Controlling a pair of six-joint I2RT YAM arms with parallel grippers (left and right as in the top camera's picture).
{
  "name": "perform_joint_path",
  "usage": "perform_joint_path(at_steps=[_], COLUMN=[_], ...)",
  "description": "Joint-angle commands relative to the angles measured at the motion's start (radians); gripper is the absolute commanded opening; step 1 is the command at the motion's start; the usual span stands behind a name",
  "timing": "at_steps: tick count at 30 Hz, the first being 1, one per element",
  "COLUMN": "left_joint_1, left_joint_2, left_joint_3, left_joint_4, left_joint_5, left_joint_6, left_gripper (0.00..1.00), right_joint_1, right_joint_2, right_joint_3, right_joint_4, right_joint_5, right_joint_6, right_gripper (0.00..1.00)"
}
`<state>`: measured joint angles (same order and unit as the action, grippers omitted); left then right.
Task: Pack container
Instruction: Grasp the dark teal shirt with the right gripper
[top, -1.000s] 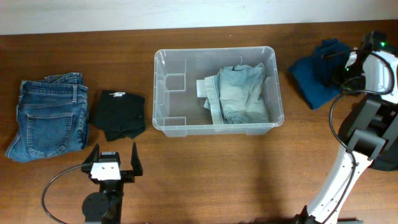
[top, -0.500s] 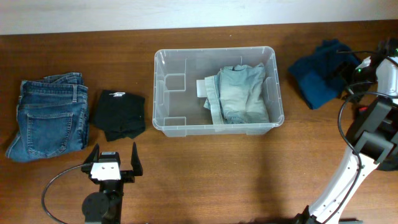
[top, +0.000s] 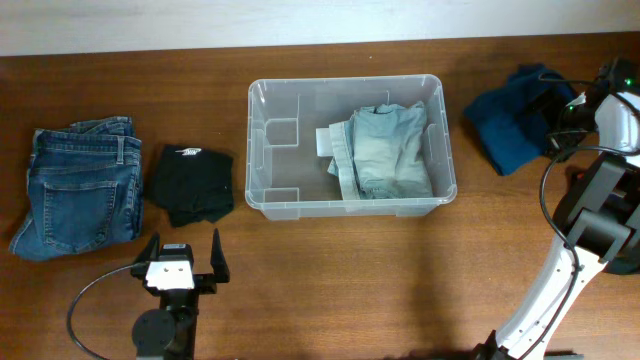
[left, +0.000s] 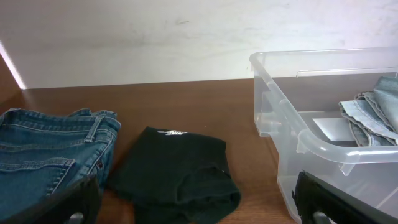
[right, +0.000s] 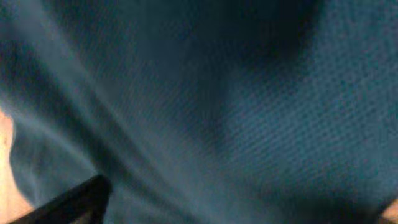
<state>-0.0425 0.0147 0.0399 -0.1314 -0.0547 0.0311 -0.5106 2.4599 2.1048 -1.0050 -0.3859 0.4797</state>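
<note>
The right gripper (right: 245, 199) has dropped onto the crumpled dark teal cloth (top: 505, 125) at the right edge, its fingers apart and ready to grab. The clear rectangular plastic container (top: 262, 150) sits at centre, holding folded pale denim (top: 388, 150). The left gripper (top: 183, 262) idles spread open at lower left.

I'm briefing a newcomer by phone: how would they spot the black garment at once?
Find the clear rectangular plastic bin mid-table. Just left of it lies the folded black cloth garment. Unlike the folded blue denim jeans farther left, it bears a small white logo.
</note>
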Motion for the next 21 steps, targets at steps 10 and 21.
perform_joint_path(at_steps=[10,21], left_joint_1=[0.005,0.005], left_joint_2=[-0.008,-0.008], left_joint_3=[-0.008,-0.008], left_joint_4=[0.003,0.003], left_joint_5=[0.014,0.014], left_joint_6=[0.016,0.016], left_gripper=[0.99,0.99], right_joint_1=[-0.01,-0.027], right_joint_2=[0.019,-0.001], right_joint_3=[-0.033,-0.029], right_joint_4=[0.018,0.02], right_joint_5=[0.012,-0.01], right_joint_6=[-0.007,-0.108], right_gripper=[0.18,0.04])
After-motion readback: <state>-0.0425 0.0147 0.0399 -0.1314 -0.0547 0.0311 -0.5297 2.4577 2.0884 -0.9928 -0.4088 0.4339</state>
